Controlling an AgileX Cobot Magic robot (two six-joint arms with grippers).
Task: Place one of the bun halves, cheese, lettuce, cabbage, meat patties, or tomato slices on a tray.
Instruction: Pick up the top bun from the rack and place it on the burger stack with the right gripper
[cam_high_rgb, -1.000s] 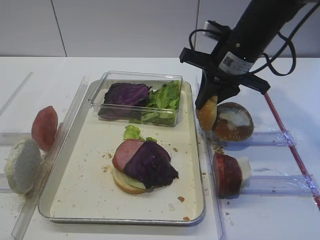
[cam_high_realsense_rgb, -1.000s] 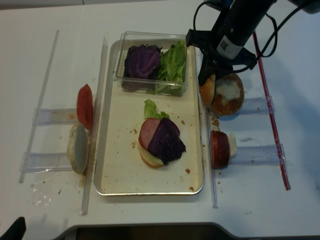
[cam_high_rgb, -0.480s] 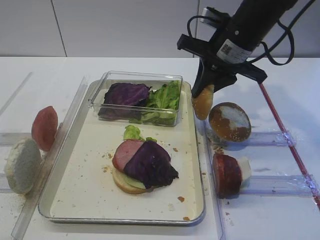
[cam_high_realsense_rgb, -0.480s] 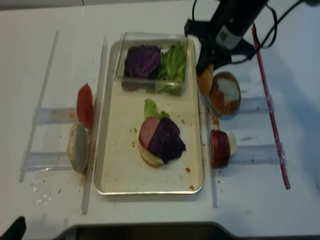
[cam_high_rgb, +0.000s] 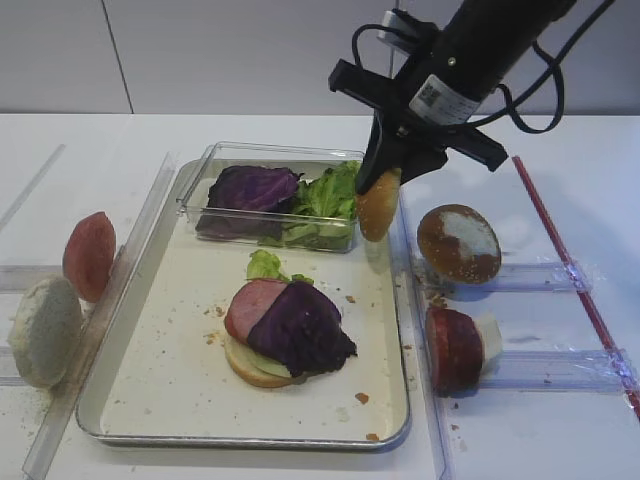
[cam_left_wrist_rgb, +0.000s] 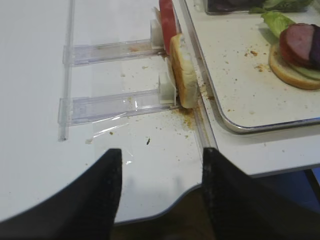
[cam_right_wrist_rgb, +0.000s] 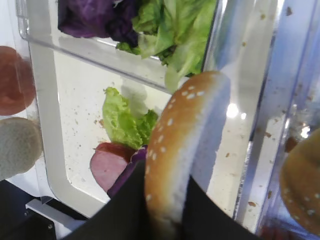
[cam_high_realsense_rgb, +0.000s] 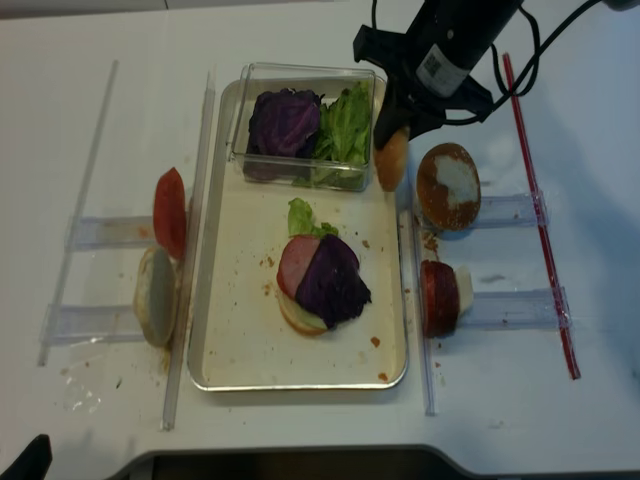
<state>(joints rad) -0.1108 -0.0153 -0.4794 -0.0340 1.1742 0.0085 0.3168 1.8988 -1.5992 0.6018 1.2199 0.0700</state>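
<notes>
My right gripper (cam_high_rgb: 386, 180) is shut on the sesame-seeded bun half (cam_high_rgb: 378, 206), which it holds on edge. In the right wrist view the bun half (cam_right_wrist_rgb: 186, 145) sits pinched between the black fingers (cam_right_wrist_rgb: 131, 210). It hangs over the right rim of the metal tray (cam_high_rgb: 170, 375), beside the clear box's corner. On the tray stands a stack (cam_high_rgb: 290, 330) of bun base, pink meat and purple cabbage, with lettuce (cam_high_rgb: 264, 265) behind it. My left gripper (cam_left_wrist_rgb: 160, 156) is open with nothing in it, well above the table's front left edge.
A clear box (cam_high_rgb: 215, 160) at the tray's back holds cabbage (cam_high_rgb: 250, 188) and lettuce (cam_high_rgb: 330, 195). Right of the tray, plastic racks carry a browner white-smeared bun (cam_high_rgb: 460, 242) and a red slice (cam_high_rgb: 455, 348). On the left stand a tomato slice (cam_high_rgb: 90, 255) and a pale disc (cam_high_rgb: 42, 330).
My right gripper has lifted the bun half away from the browner bun on the rack. It has carried it left to the tray's right rim. The left gripper has not moved.
</notes>
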